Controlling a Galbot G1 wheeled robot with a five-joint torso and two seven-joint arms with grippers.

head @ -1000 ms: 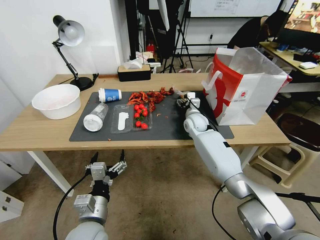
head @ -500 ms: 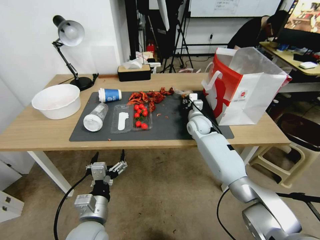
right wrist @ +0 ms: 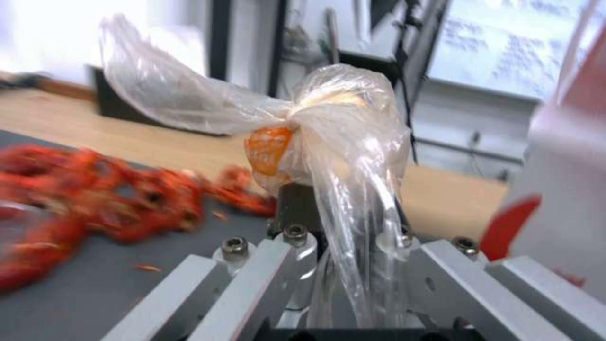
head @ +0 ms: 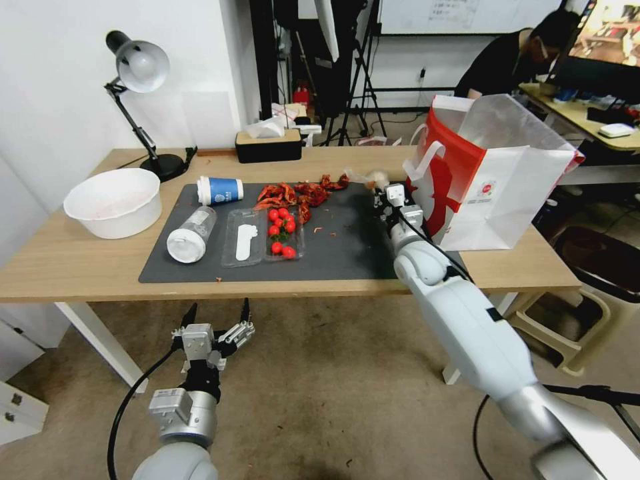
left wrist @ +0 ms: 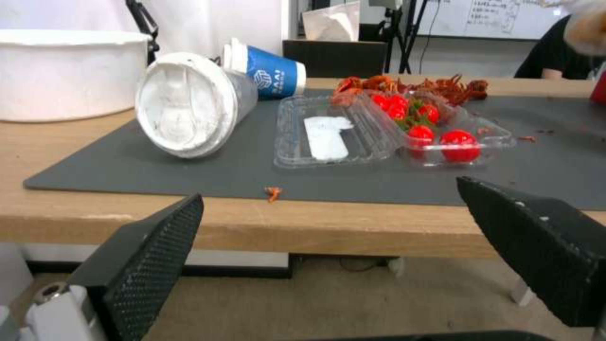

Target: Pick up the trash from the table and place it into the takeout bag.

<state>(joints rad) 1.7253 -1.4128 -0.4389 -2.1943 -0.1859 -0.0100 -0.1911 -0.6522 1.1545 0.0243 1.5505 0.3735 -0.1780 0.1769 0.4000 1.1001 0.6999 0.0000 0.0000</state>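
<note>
Right arm stretched forward over the counter point(head: 80, 267), forearm angled up from lower right, right end effector point(head: 389, 189) raised above the far right corner of the dark mat point(head: 347, 247), just beside the takeout bag point(head: 493, 180). Its fingers are closed on a small clear wrap point(right wrist: 328, 123) with an orange bit inside; the wrap bunches up above the fingertips, lifted off the mat. Left arm parked low in front of the counter edge, left end effector point(head: 215, 319) pointing up, fingers point(left wrist: 151, 251) spread wide, holding nothing. On the mat: blue-white paper cup point(head: 220, 190) on its side, clear plastic bottle point(head: 190, 235) lying down, clear tray point(head: 263, 237) with cherry tomatoes, red scraps point(head: 300, 193) at the far edge. White bowl point(head: 115, 202) sits on the counter left of the mat.
</note>
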